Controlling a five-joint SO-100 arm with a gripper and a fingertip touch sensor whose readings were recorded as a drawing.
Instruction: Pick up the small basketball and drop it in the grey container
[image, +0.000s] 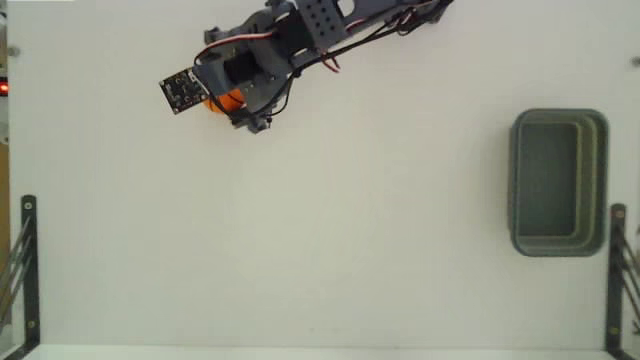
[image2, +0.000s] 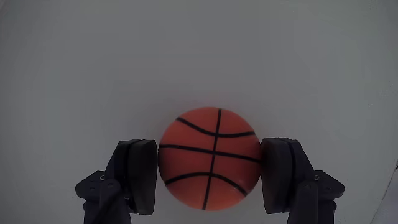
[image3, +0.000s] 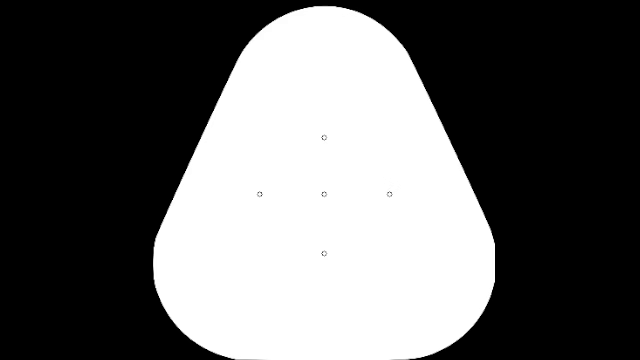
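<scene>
In the wrist view the small basketball (image2: 210, 158), orange with thin black seams, sits between my two dark pads (image2: 142, 176), which press against its left and right sides. My gripper (image2: 209, 177) is shut on it. The fixed view shows the arm reaching in from the top edge, with the gripper (image: 222, 104) at the upper left of the white table. Only a sliver of the basketball (image: 228, 99) peeks out under the wrist there. The grey container (image: 603, 180), a rectangular grey-green bin with a deep hollow, stands far off at the right edge.
Black metal brackets stand at the table's lower left (image: 28, 270) and lower right (image: 617, 270) in the fixed view. A wide stretch of bare white table lies between the gripper and the bin. A small circuit board (image: 181, 91) sticks out left of the wrist.
</scene>
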